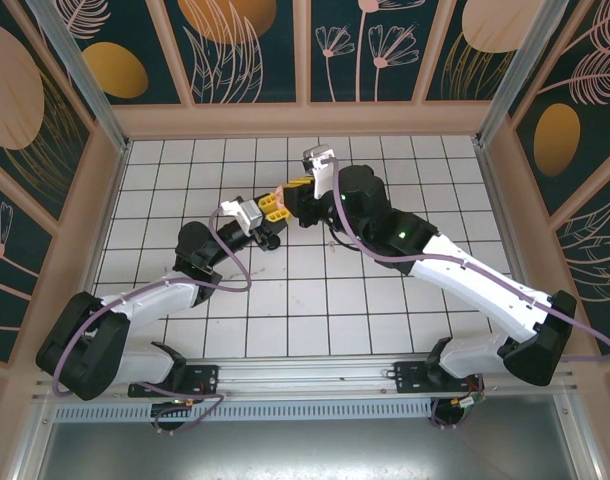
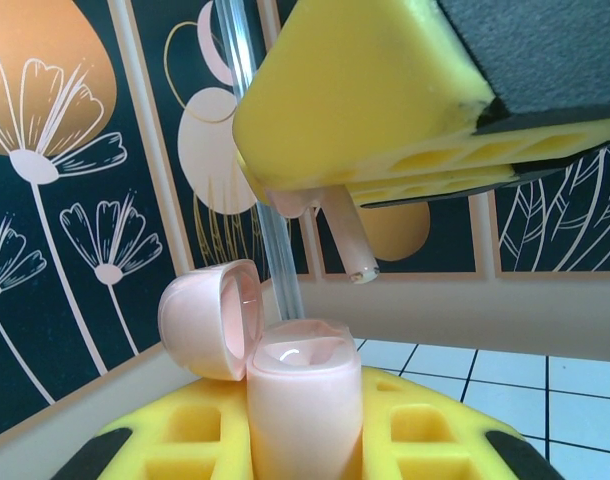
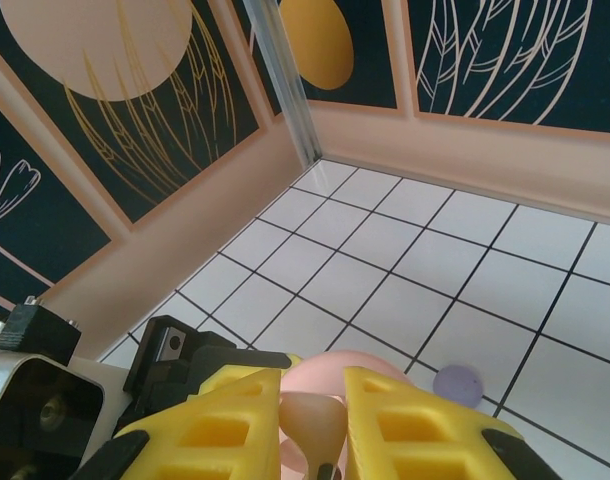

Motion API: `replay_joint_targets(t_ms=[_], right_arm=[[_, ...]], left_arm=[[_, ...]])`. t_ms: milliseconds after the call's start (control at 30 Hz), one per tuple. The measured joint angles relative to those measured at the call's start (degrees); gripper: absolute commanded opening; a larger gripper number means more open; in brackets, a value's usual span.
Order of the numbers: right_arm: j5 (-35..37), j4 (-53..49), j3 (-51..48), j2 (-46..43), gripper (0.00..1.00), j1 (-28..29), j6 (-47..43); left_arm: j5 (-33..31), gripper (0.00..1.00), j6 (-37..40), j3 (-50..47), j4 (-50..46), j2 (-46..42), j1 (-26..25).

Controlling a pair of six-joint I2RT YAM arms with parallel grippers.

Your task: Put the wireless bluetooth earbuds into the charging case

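Gripping one open pale pink charging case [image 2: 305, 400], the left fingers [image 2: 185, 435] stand narrow; the right fingers [image 2: 365, 90] pinch one pale pink earbud [image 2: 346, 236] just above it.

Charging case [image 2: 303, 400]: glossy smooth pink plastic. Earbud [image 2: 347, 240]: smooth pale plastic. Left gripper [image 2: 305, 430]: matt yellow plastic fingers [image 2: 415, 435]. Table [image 1: 315, 300]: smooth white tiles
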Motion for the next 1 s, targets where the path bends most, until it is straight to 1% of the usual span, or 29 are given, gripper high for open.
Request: replay_joint_targets(t_ms=[1000], right_arm=[[1.1,1.6,-1.4,0.3,0.17,0.1,-1.3]], left_arm=[[0.0,0.00,-1.1,1.1,-2.2,-0.8,-0.7]])
